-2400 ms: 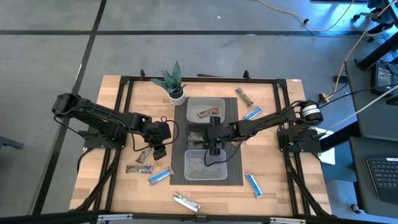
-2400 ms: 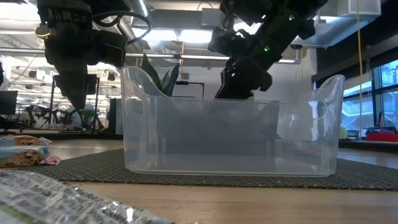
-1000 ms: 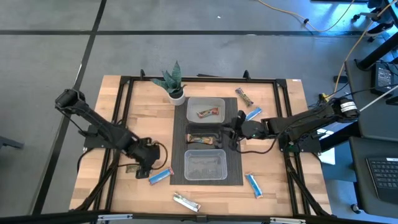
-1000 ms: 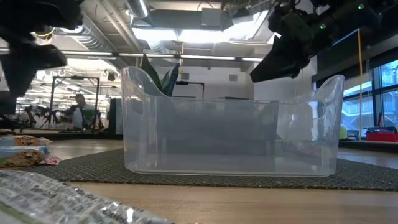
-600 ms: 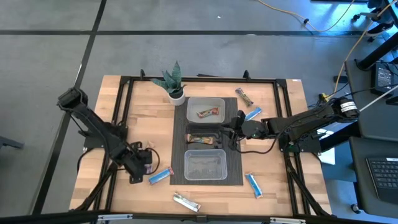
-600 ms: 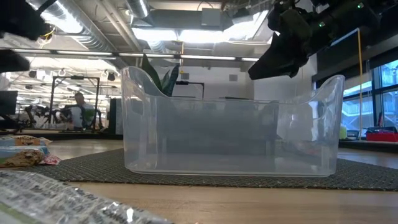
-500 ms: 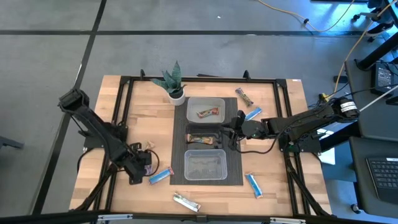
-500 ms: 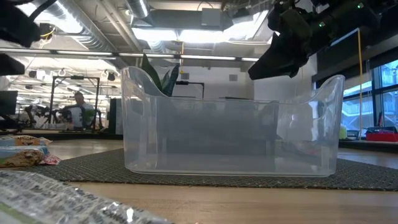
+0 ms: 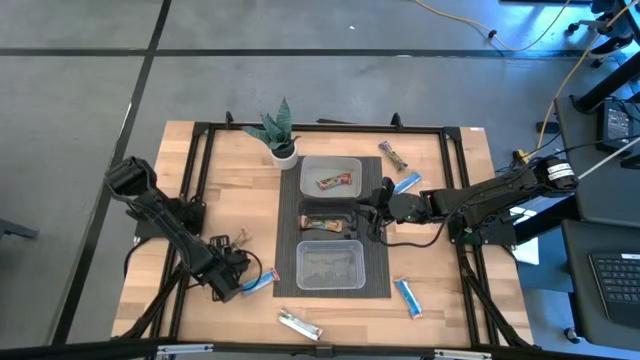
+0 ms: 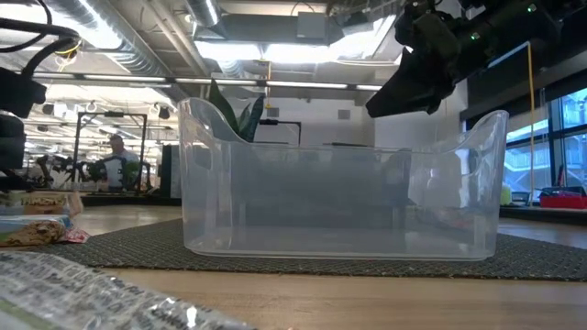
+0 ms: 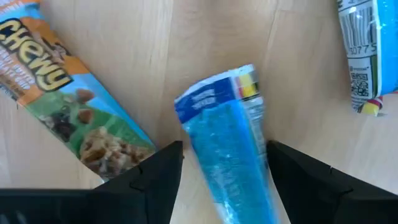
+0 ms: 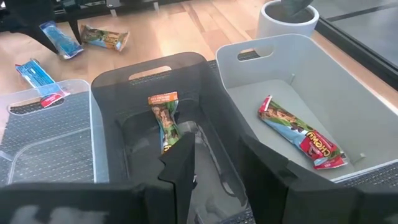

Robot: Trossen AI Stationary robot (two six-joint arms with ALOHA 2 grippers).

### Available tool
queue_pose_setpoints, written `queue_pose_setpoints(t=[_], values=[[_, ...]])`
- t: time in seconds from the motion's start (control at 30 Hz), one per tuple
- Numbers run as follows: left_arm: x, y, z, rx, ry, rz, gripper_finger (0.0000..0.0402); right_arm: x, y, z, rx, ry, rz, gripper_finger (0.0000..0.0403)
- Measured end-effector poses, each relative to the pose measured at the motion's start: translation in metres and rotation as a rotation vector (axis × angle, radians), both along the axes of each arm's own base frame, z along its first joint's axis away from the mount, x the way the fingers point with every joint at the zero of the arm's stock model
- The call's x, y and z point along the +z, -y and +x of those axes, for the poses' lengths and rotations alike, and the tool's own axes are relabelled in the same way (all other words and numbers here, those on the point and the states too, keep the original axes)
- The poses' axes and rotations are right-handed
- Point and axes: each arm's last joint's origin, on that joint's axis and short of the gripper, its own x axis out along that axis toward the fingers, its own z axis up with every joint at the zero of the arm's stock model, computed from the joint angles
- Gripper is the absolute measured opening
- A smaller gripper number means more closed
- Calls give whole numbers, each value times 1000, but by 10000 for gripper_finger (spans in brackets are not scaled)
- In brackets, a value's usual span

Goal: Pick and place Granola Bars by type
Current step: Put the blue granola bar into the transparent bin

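A pale wooden table (image 9: 430, 160) fills the high view, boxed in by a black metal frame and standing on a grey floor. Down its middle runs a dark woven mat (image 9: 290, 285) carrying three bins in a row: a clear bin (image 9: 331, 266) nearest the front edge, a dark bin (image 9: 330, 216) in the centre, a pale bin (image 9: 331, 173) at the far end. A potted plant (image 9: 277, 130) sits just beside the pale bin. From table height, an open room with ceiling lights, exposed ducts and desks stretches beyond, and a person (image 10: 114, 158) sits far back.

Left gripper (image 11: 219, 163) is low over the front-left of the table, fingers spread wide on either side of a blue bar (image 11: 230, 155), which lies flat on the wood; no clamping is visible. Beside it lies a bar (image 11: 59, 96) with the word "CHEWY" printed in dark letters on an orange and green wrapper. Another blue-and-white wrapper (image 11: 364, 53) shows a barcode, a QR code and the digits "0775".

Right gripper (image 12: 214, 171) hovers over the dark bin, parted and holding nothing. Inside that bin lies a brown bar (image 12: 165, 121); a red-wrapped bar (image 12: 301, 134) rests in the pale bin.

Elsewhere, loose bars dot the table: a blue one (image 9: 407, 296) front right, a silver one (image 9: 299, 324) at the front edge, and two (image 9: 398, 168) at the far right.
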Motion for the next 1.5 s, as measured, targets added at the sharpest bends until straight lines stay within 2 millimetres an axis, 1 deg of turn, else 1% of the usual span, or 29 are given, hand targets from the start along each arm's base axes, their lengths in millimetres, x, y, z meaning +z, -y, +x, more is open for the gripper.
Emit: queue_pose_setpoints(t=[0.23, 0.53, 0.8, 0.97, 1.13, 1.5], values=[[1, 1, 1, 84, 9, -11, 227, 0, 0, 0, 0, -2, 0, 127], [4, 3, 3, 89, 14, -18, 226, 0, 0, 0, 0, -3, 0, 126], [4, 3, 3, 198, 17, -32, 226, -1, 0, -1, 0, -13, -2, 126], [4, 4, 3, 188, 26, -25, 222, -1, 0, -1, 0, -14, -3, 126], [4, 4, 3, 181, 23, -33, 202, -1, 0, -1, 0, -17, -3, 126], [4, 4, 4, 180, 21, -38, 133, -1, 0, -1, 1, -18, -5, 126]])
